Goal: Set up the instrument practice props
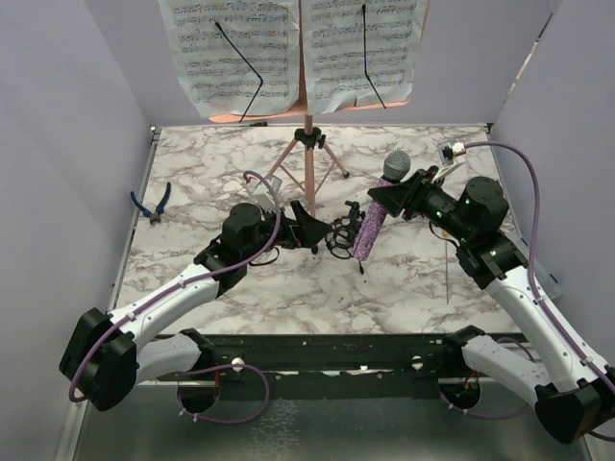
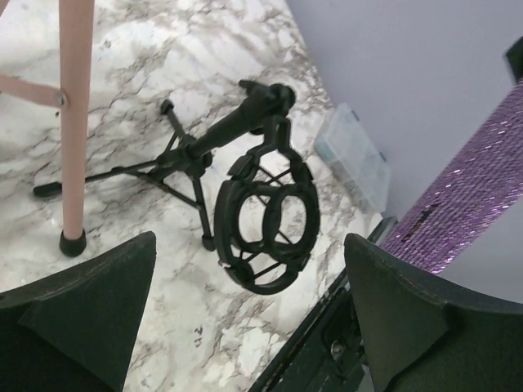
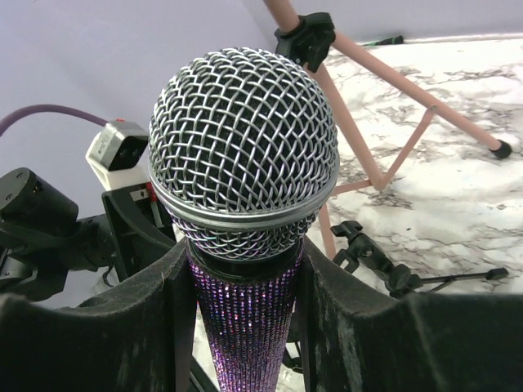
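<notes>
The pink music stand (image 1: 307, 158) stands at the back on tripod legs and carries white sheet-music pages (image 1: 293, 53). My right gripper (image 1: 394, 197) is shut on the glittery purple microphone (image 1: 370, 226) just below its mesh head (image 3: 243, 139). It holds the microphone tilted, tail down, beside the small black tripod shock-mount (image 1: 341, 235). In the right wrist view the gripper (image 3: 241, 310) clamps the purple body. My left gripper (image 1: 309, 230) is open and empty just left of the mount. In the left wrist view (image 2: 249, 253) the mount's ring (image 2: 265, 220) hangs ahead of the jaws, untouched.
Blue-handled pliers (image 1: 152, 204) lie at the table's left edge. A thin rod-like tool (image 1: 449, 274) lies right of centre. A clear plastic box (image 2: 351, 151) sits by the right wall. A pink stand leg (image 2: 75, 122) rises close on my left gripper's left.
</notes>
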{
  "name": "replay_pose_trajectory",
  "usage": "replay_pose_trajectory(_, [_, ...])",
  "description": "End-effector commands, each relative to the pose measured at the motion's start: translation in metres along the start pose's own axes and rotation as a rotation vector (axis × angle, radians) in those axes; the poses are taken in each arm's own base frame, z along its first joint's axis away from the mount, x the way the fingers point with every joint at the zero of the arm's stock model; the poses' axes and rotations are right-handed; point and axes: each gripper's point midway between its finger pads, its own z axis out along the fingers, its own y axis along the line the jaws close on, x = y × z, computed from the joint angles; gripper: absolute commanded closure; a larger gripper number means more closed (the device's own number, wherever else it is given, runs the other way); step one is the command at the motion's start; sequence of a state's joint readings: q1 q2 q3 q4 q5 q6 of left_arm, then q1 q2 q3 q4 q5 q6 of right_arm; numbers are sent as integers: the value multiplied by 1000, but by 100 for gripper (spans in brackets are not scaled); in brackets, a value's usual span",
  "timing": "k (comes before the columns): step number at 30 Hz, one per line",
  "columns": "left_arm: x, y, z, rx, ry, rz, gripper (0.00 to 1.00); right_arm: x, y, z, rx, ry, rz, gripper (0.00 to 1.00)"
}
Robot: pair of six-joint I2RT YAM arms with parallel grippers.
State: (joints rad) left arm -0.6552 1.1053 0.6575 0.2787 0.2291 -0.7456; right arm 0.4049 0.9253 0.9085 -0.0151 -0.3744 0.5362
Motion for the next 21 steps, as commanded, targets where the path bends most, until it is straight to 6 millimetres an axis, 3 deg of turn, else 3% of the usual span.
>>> replay_pose_trajectory(1, [23,21,4,-66,81,-25,3,-26,4,-9,41,-75,-62,100])
replay_pose_trajectory(12, [48,-28,24,99,126,-43,3,-31,-2,-16,92,-99,-88,100])
replay_pose_trajectory(17, [61,-41,37,129,162,-32,6,-34,-1,-20,97,-105,-97,100])
replay_pose_trajectory(21, [60,-49,48,139,159,-22,8,-36,-2,-24,112,-111,-107,100])
